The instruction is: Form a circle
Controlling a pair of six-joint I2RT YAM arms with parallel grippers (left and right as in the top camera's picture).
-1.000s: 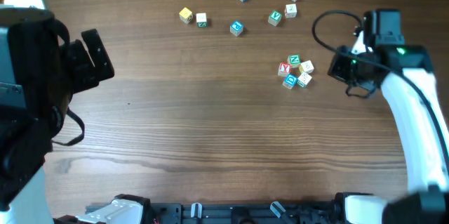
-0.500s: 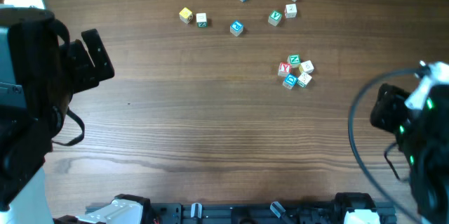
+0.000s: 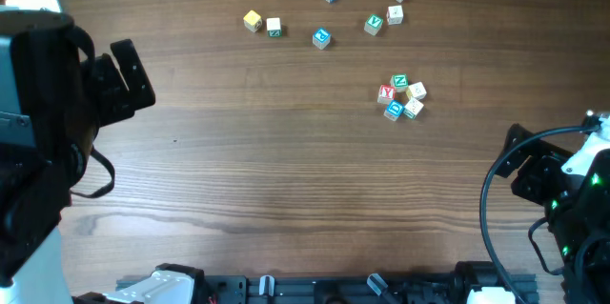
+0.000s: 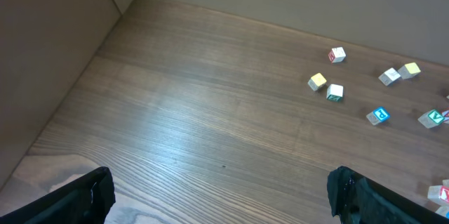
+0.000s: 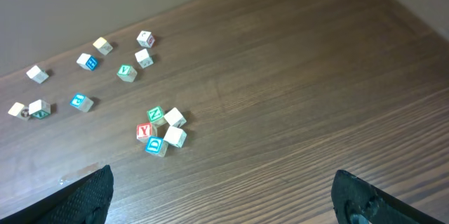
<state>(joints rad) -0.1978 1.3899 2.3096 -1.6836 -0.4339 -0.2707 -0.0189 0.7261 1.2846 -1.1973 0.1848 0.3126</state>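
The circle is a tight ring of small pale letter cubes on the wooden table, right of centre. The right wrist view shows the circle with its red Y cube, green N cube and blue D cube. My right gripper hangs near the table's right edge, well short of the ring. It stands open with nothing between its fingers. At the far left, my left gripper is also open and empty over bare wood.
Several loose letter cubes lie scattered along the far side of the table, among them a yellow cube, a blue-print cube and a green-print cube. A wall rises beyond the table's left edge.
My right arm has drawn back from beside the ring toward the near right edge, and its gripper has gone from shut to open. The cubes and left arm have not moved.
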